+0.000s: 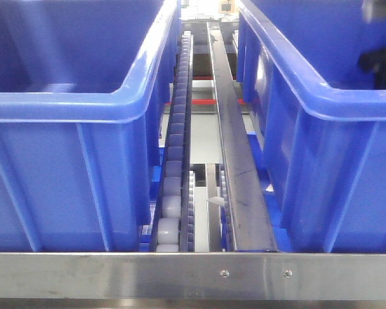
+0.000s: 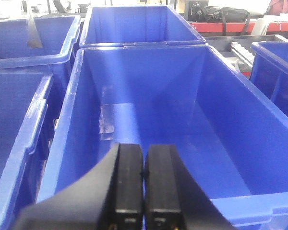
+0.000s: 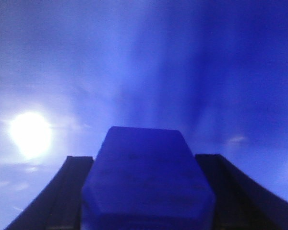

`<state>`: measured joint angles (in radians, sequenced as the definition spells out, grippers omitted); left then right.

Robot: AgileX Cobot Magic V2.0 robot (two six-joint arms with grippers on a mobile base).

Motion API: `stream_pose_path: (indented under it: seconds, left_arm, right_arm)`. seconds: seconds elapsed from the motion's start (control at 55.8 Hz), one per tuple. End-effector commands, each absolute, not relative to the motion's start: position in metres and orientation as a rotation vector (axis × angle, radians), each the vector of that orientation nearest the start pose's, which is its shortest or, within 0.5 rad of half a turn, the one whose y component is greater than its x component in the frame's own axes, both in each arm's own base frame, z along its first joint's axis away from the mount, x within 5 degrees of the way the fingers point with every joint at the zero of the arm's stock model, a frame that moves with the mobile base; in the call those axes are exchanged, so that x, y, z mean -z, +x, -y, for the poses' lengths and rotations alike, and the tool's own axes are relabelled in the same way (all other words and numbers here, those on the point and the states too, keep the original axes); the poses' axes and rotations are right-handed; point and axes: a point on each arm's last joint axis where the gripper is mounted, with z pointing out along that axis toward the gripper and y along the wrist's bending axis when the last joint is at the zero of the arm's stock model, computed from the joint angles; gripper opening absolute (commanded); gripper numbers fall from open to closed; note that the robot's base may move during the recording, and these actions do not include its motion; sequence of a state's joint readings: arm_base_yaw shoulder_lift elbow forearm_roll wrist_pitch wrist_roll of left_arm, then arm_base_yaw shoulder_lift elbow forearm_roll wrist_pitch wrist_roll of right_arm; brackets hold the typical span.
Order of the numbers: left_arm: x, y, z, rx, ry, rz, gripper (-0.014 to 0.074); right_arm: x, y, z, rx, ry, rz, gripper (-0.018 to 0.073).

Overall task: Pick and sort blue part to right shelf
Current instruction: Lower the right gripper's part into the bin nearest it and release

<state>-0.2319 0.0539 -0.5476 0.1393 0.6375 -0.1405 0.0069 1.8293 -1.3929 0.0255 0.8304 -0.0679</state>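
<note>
In the right wrist view the blue part [image 3: 149, 177], a solid-blue block with sloped shoulders, sits between my right gripper's two black fingers [image 3: 67, 196], which are shut on it. Behind it is only a blurred blue surface with a bright glare spot, very close. My left gripper [image 2: 144, 191] is shut and empty, its black fingers pressed together above the near rim of a large blue bin [image 2: 67, 143]. In the front view the shelf shows its flat steel front rail [image 1: 193, 275] and grey roller track [image 1: 174, 174]. A dark shape at the far right edge [image 1: 379, 55] may be my right arm.
Two large blue bins stand on the shelf, left [image 1: 64, 109] and right [image 1: 328, 129], with a steel divider rail [image 1: 235, 161] between them. The left wrist view shows more blue bins around [image 2: 19, 110] and a black bag [image 2: 221, 13] at the back.
</note>
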Motion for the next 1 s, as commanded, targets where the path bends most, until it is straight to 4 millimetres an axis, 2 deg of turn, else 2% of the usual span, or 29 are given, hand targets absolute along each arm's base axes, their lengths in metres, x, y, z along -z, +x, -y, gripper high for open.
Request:
stream_pose_path:
  seconds: [0.0,0.143,0.287,0.394,0.484,0.573,0.681,0.753,0.824,0.986]
  left_arm:
    - [-0.341,0.009,-0.005,0.147,0.097,-1.538,0.0124]
    - [-0.341,0.009,-0.005,0.147,0.097,-1.538,0.0124]
    - [-0.341,0.009,-0.005,0.147,0.097,-1.538,0.0124]
    - [-0.341,0.009,-0.005,0.147,0.097,-1.538,0.0124]
    - [-0.341,0.009,-0.005,0.147,0.097,-1.538,0.0124]
    - [-0.341,0.009,-0.005,0.147,0.097,-1.538,0.0124]
    - [-0.341,0.009,-0.005,0.147,0.097,-1.538,0.0124]
    - [-0.341,0.009,-0.005,0.147,0.097,-1.538,0.0124]
    - [-0.341,0.009,-0.005,0.144,0.097,-1.538,0.0124]
    - [-0.341,0.009,-0.005,0.144,0.097,-1.538,0.0124]
  right_arm:
    - [-0.266,0.391,-0.003,-0.007,-0.087,-2.627,0.0325]
    - [-0.274,0.389,-0.003,-0.006,-0.087,-2.611,0.0650]
    - [-0.299,0.378,-0.003,-0.005,-0.087,-2.565,0.0599]
    - [-0.335,0.354,-0.003,-0.002,-0.087,-2.490,0.0554]
    - [-0.363,0.324,-0.004,-0.001,-0.094,-2.421,0.0452]
    - [-0.383,0.289,-0.005,0.002,-0.099,-2.347,0.0281]
    - [-0.394,0.245,-0.005,0.004,-0.097,-2.266,0.0130]
    - [-0.395,0.214,-0.004,0.007,-0.095,-2.211,0.0082]
    - [-0.391,0.181,-0.004,0.009,-0.093,-2.149,0.0076]
    - [-0.369,0.098,-0.003,0.016,-0.084,-1.949,0.0076]
